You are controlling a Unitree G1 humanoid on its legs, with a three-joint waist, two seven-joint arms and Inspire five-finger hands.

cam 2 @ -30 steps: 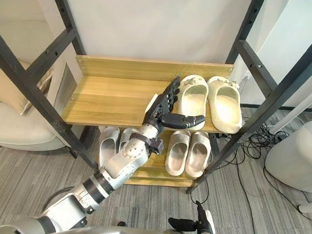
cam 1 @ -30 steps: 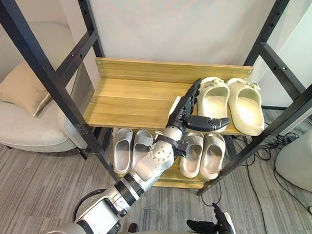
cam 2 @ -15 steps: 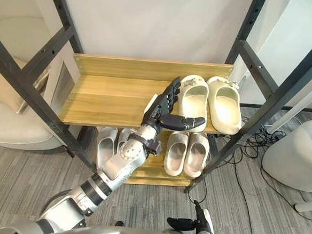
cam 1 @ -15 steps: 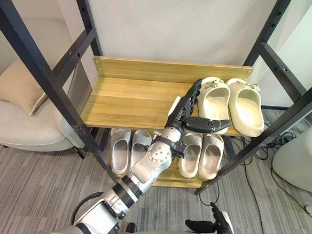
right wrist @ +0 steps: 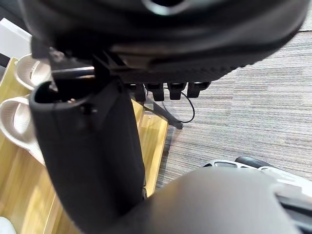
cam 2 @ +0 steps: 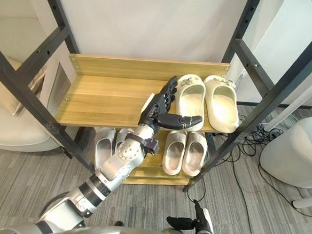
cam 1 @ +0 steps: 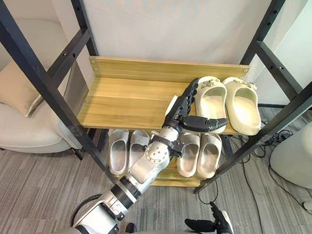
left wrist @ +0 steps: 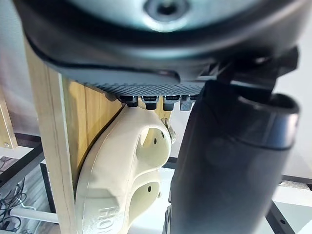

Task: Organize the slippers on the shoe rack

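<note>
A pair of cream slippers [cam 1: 228, 102] is seen at the right end of the shoe rack's top shelf [cam 1: 125, 101]. The left hand [cam 1: 180, 111] is laid just beside them, fingers straight and released, thumb stretched before the nearer heel; contact cannot be made out. Below, a grey pair [cam 1: 119, 151] and a pale pair [cam 1: 199, 154] are partly hidden by shelf and arm. The right hand [cam 1: 216, 224], relaxed and open, is cut off low down.
</note>
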